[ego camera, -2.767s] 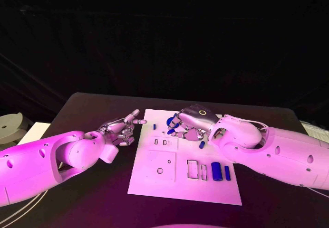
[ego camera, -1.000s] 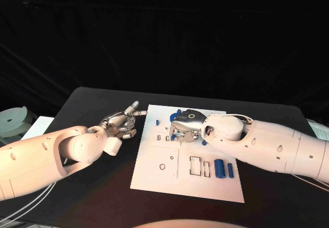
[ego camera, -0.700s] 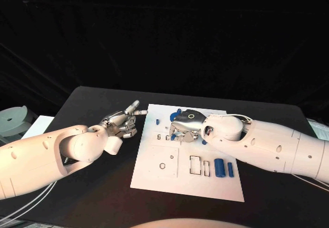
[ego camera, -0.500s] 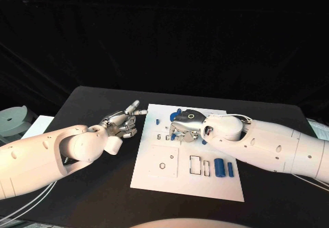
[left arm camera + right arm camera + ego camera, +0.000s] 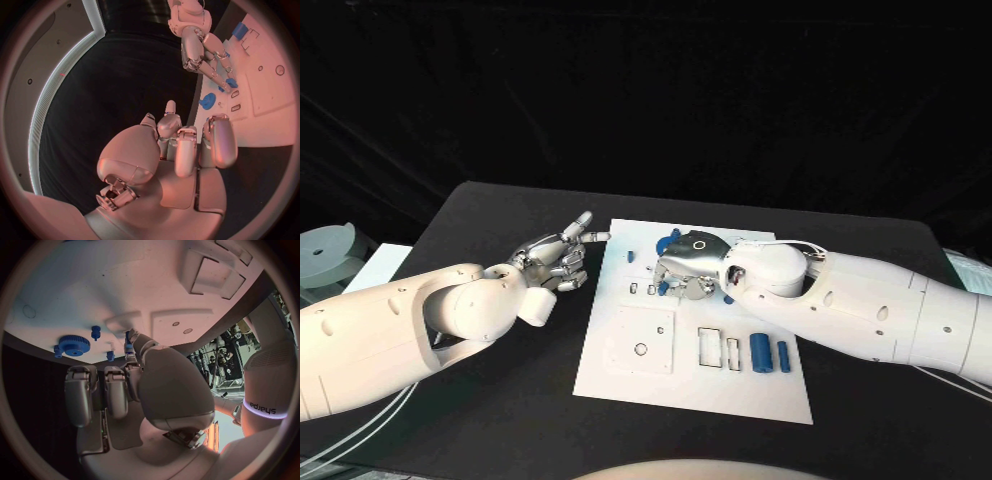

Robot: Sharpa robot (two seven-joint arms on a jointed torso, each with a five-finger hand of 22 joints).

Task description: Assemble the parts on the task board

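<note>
The white task board (image 5: 661, 385) lies mid-table. My right hand (image 5: 687, 270) hovers low over its far part, by two small slots (image 5: 643, 289), and pinches a small blue part (image 5: 128, 347) between thumb and finger. A blue gear (image 5: 74, 345) sits just beyond that hand, with small blue pegs (image 5: 95, 332) beside it; the gear (image 5: 207, 101) also appears in the left wrist view. A blue cylinder (image 5: 760, 352) and a thin blue bar (image 5: 782, 358) lie on the board's right side. My left hand (image 5: 557, 260) hangs left of the board, fingers curled, one finger sticking out, holding nothing.
The board carries a square recess (image 5: 643, 340) and rectangular slots (image 5: 708, 350) near its middle. A small blue peg (image 5: 629, 256) stands at its far left corner. A grey round object (image 5: 322, 256) sits off the table's left edge.
My right hand has shifted slightly left and lower over the board's far slots. The left hand has stayed in place.
</note>
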